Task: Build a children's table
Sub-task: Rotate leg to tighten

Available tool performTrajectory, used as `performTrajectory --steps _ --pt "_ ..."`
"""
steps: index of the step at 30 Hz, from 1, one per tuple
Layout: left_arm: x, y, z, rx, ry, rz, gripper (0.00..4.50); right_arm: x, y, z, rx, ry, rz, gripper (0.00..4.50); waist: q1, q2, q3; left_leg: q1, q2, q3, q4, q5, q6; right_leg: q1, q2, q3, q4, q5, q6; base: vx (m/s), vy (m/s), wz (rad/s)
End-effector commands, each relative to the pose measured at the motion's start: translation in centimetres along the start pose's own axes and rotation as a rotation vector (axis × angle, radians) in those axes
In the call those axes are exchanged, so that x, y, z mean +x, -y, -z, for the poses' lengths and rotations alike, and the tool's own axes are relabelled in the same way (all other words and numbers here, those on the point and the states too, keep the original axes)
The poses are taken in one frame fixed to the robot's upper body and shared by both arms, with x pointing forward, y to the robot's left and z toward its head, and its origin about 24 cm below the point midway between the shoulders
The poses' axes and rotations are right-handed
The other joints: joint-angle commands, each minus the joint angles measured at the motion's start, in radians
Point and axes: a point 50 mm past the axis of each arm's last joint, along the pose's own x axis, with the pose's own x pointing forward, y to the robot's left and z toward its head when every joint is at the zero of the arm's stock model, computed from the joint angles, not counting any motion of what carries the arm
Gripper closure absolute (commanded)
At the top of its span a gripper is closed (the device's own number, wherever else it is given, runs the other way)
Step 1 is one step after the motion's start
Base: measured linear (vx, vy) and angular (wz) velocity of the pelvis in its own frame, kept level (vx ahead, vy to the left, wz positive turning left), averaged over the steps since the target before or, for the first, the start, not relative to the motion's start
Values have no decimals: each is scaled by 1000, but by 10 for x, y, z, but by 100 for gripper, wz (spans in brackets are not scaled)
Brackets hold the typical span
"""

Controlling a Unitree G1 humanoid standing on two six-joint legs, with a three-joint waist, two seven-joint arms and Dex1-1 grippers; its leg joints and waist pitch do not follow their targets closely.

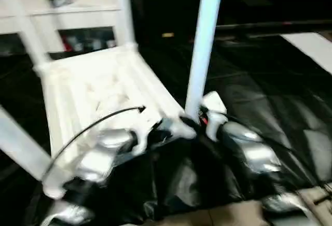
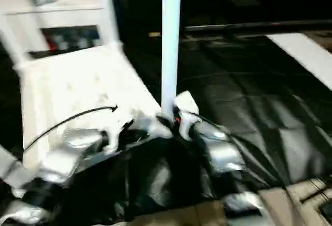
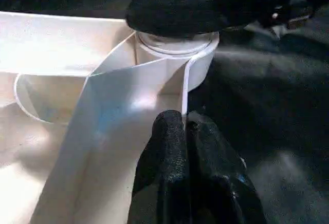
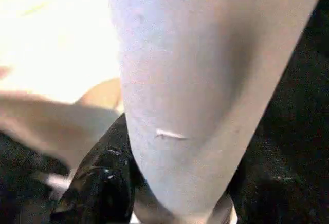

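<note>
From my seat it's mostly two tones: the small white plastic square table top (image 1: pixel 98 96) and its long round white legs (image 1: pixel 205 39) over a glossy black plastic floor sheet (image 1: pixel 259 96). My forearms (image 1: pixel 249 151) are shiny silver, the fingers (image 3: pixel 177 178) black.

Floor: black crinkled sheeting (image 1: pixel 270 107), glossy with light.
Far left: white cabinet (image 1: pixel 67 13), glass doors, small items on top.
Near right: pale flooring (image 2: pixel 311 195).

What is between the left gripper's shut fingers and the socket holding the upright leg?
In the left wrist view, only the tabletop's thin rim wall runs from the left gripper to the corner socket.
</note>
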Motion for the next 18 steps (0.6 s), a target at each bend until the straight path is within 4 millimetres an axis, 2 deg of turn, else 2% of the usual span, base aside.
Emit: performTrajectory --steps 1,2,4,6,10,11,12,14,16,18 --pt "18 15 -38 53 129 33 450 21 -48 21 91 -97 -149 253 1 -2 -48 21 39 -35 -90 -453 -34 20 -42 19 -89 -502 -138 0 0 0" --pt "20 17 -40 54 133 24 450 25 -54 17 94 -81 -159 253 -6 -3 -48 16 39 -35 -91 -450 -29 21 -42 19 -89 -496 -139 0 0 0" --pt "22 19 -42 65 136 25 450 30 -61 11 101 -49 -187 253 -8 -3 -49 16 40 -35 -90 -448 -24 19 -41 19 -89 -489 -140 0 0 0" --pt "20 20 -40 85 135 54 450 29 -61 7 135 -20 -211 183 -8 -2 -48 16 40 -34 -91 -447 -17 20 -41 20 -88 -474 -146 0 0 0" --pt "15 18 -38 93 132 67 450 26 -55 7 168 -8 -219 177 -12 -2 -48 15 42 -34 -92 -449 -10 20 -41 21 -86 -455 -155 0 0 0" --pt "14 18 -37 94 131 66 450 25 -53 7 170 -7 -220 154 -12 -2 -49 14 42 -35 -93 -448 -10 21 -41 20 -85 -451 -157 0 0 0" --pt "9 16 -35 98 130 81 450 19 -48 9 163 -8 -236 133 -12 0 -51 13 43 -33 -93 -433 -10 23 -40 22 -82 -416 -167 0 0 0" --pt "4 15 -33 105 131 104 450 13 -42 11 124 -16 -258 129 -10 -1 -53 8 44 -31 -93 -402 0 28 -39 23 -75 -359 -181 0 0 0" --pt "1 14 -31 108 131 121 450 9 -39 12 98 -24 -273 106 -9 -1 -55 8 45 -28 -91 -367 10 29 -39 25 -69 -302 -205 0 0 0" --pt "-5 13 -29 118 130 158 450 1 -35 14 61 -41 -325 106 -1 0 -58 9 46 -24 -87 -320 29 34 -40 25 -65 -248 -225 0 0 0"
